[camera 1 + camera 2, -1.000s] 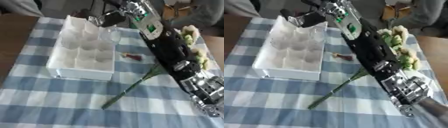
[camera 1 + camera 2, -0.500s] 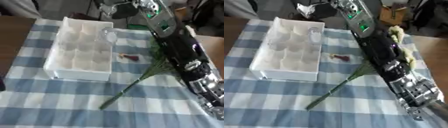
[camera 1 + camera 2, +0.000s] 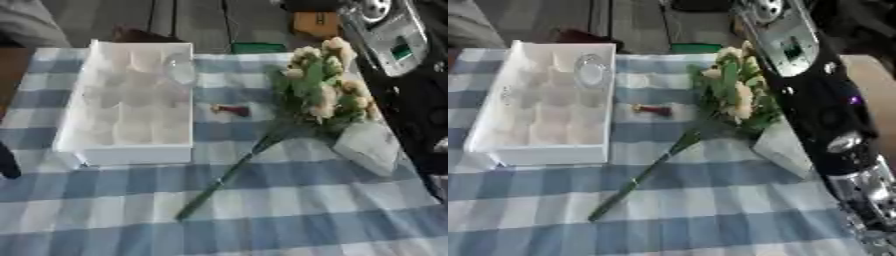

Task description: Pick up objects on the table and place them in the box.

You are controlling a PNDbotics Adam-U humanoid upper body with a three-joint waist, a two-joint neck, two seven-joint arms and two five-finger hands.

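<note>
A white box (image 3: 131, 145) with several compartments stands at the table's left. A clear glass thing (image 3: 591, 70) lies in a compartment at its far right. A small red thing (image 3: 232, 110) lies on the cloth just right of the box. Beside it lies a bunch of pale flowers (image 3: 319, 87), its long green stem (image 3: 223, 182) pointing toward the near left. My right arm (image 3: 815, 95) crosses the right side above the flowers. Its hand (image 3: 306, 4) is only a dark shape at the top edge. A dark bit of my left hand (image 3: 7, 162) shows at the left edge.
The blue and white checked tablecloth (image 3: 289, 225) covers the table. A pale grey thing (image 3: 367, 145) lies at the flowers' near right. Beyond the far edge stand a brown box (image 3: 315, 22) and a green thing (image 3: 254, 47).
My right hand has drawn away from above the box, up and to the right, leaving the clear glass thing in the box. The flowers now show fully. The camera has shifted.
</note>
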